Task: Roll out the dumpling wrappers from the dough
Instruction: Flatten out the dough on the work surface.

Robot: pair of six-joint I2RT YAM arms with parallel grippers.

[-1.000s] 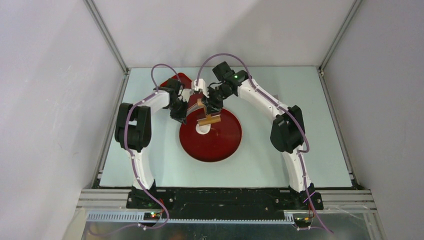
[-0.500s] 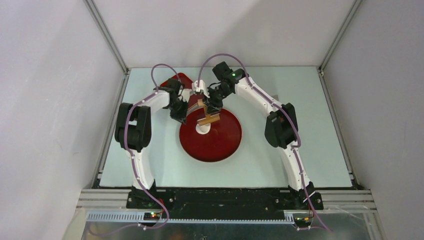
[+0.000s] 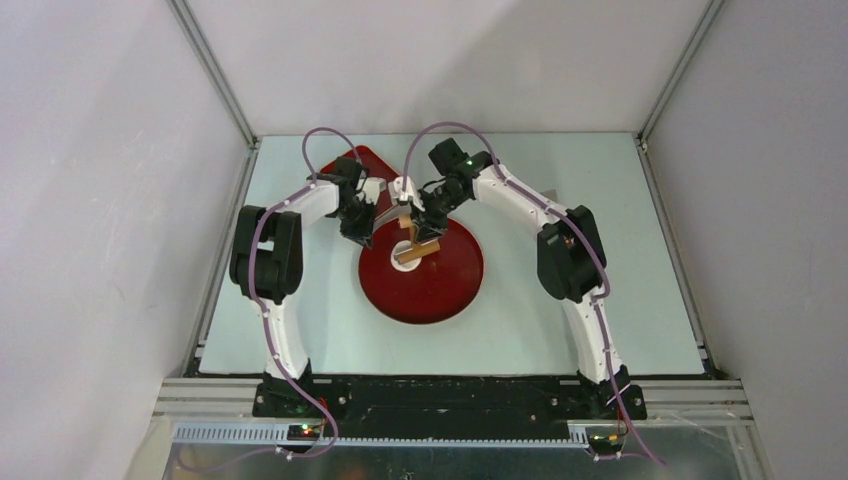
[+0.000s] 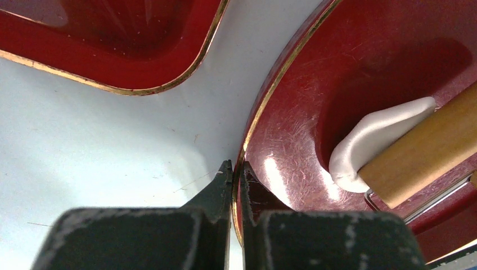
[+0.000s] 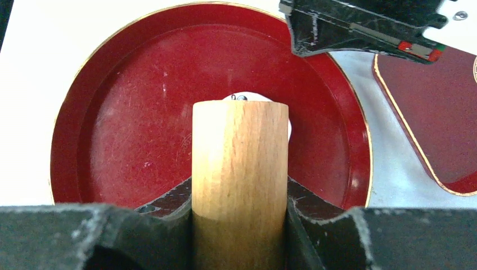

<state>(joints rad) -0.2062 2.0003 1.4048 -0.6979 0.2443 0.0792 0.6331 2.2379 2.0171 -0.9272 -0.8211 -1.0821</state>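
- My left gripper point(image 4: 235, 171) pinches the rim of the round red gold-edged plate point(image 4: 292, 135).
- My right gripper point(image 5: 240, 194) grips the cylindrical wooden rolling pin point(image 5: 240, 152).
- The soft white dumpling wrapper point(image 3: 404, 259) lies under it, centre of frame.

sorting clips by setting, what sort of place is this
Most likely a robotics lab test cell, not a kitchen: plain white walls in a metal frame, two robot arms mounted at a pale table, and a red plate with dough and a rolling pin.

Plain grey walls point(image 3: 440, 60) enclose a pale table point(image 3: 600, 300)
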